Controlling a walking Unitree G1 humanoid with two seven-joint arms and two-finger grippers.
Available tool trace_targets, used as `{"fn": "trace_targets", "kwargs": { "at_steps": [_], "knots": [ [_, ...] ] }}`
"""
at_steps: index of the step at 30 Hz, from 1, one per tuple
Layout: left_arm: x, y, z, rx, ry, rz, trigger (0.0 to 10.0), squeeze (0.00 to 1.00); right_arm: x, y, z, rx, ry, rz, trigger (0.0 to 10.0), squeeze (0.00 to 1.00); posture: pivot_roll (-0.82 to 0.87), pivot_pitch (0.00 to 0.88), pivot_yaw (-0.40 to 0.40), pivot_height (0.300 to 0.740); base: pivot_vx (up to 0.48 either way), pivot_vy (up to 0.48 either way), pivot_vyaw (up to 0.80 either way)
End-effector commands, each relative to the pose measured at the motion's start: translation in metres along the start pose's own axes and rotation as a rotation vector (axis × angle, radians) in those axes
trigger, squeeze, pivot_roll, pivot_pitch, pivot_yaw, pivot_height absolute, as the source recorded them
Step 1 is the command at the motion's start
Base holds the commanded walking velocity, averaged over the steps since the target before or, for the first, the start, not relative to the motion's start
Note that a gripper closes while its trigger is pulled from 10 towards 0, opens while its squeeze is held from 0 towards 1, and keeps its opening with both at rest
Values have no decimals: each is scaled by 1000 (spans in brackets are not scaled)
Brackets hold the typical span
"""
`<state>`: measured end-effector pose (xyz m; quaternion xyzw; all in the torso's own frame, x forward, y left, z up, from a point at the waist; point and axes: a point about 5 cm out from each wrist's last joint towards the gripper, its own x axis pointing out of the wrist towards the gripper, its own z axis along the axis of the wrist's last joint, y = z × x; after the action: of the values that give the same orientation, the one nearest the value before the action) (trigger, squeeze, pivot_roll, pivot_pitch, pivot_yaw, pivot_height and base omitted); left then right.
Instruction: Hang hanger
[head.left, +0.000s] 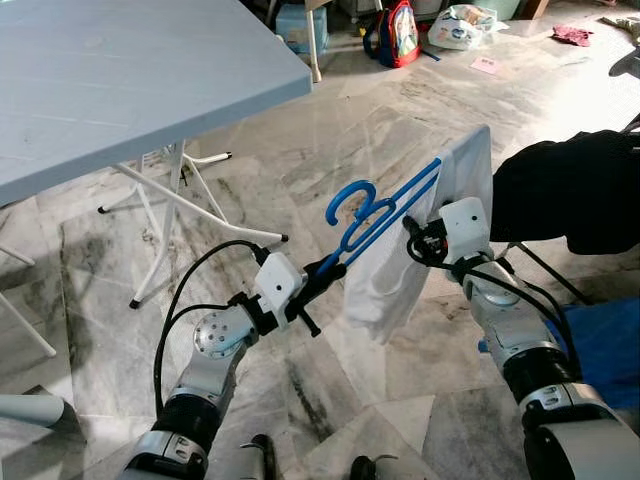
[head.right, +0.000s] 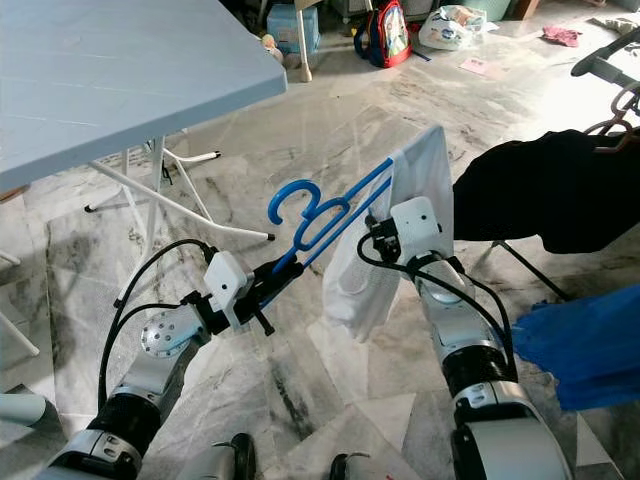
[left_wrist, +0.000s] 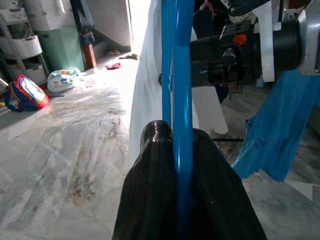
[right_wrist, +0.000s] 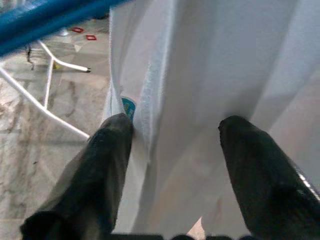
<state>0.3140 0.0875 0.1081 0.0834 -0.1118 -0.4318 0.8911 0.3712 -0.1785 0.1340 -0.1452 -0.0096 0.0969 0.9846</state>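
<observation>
Your left claw (head.left: 318, 283) is clamped tight on the blue hanger (head.left: 385, 215), its two black fingers (left_wrist: 150, 190) pressed against the bar near the hanger's lower end; that grip likely serves as the anchor, keeping the frame steady in the air while the other arm works. From there the hanger rises up and to the right, its hook (head.left: 350, 198) curling free on the left side, turned away from the rack and not yet caught on anything. A white cloth (head.left: 400, 260) drapes from the upper part of the bar and hangs down between your two arms.

Your right claw (right_wrist: 172, 145) stands spread wide, one finger either side of a fold of that cloth, pressed against it but not pinching; it seems placed to settle or straighten the fabric so it does not slip off.

To the far right a black garment (head.left: 570, 190) hangs on a rack, probably where you want the hook to land; a blue fabric (head.left: 610, 350) lies lower on the near right. The grey tabletop (head.left: 120, 80) stands well apart on the far left, over the marble floor (head.left: 330, 100).
</observation>
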Motion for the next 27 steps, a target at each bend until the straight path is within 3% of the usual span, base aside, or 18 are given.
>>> {"fn": "trace_targets", "kwargs": {
  "at_steps": [1, 20, 26, 27],
  "knots": [
    [2, 2, 9, 12, -50, 8, 0, 0, 0, -7, 0, 7, 1, -33, 0, 0, 35, 196, -1, 740, 0, 0, 0],
    [4, 1, 7, 14, -32, -17, 0, 0, -12, -50, 4, 42, -71, -268, 0, 0, 19, 188, 12, 740, 0, 0, 0],
    [1, 0, 1, 15, -4, -17, 0, 0, -12, -59, 20, 0, -151, -313, 0, 0, 22, 188, 7, 740, 0, 0, 0],
    [0, -1, -1, 17, 12, -18, 0, 0, -12, -61, 31, -21, -197, -316, 0, 0, 23, 189, 6, 740, 0, 0, 0]
  ]
}}
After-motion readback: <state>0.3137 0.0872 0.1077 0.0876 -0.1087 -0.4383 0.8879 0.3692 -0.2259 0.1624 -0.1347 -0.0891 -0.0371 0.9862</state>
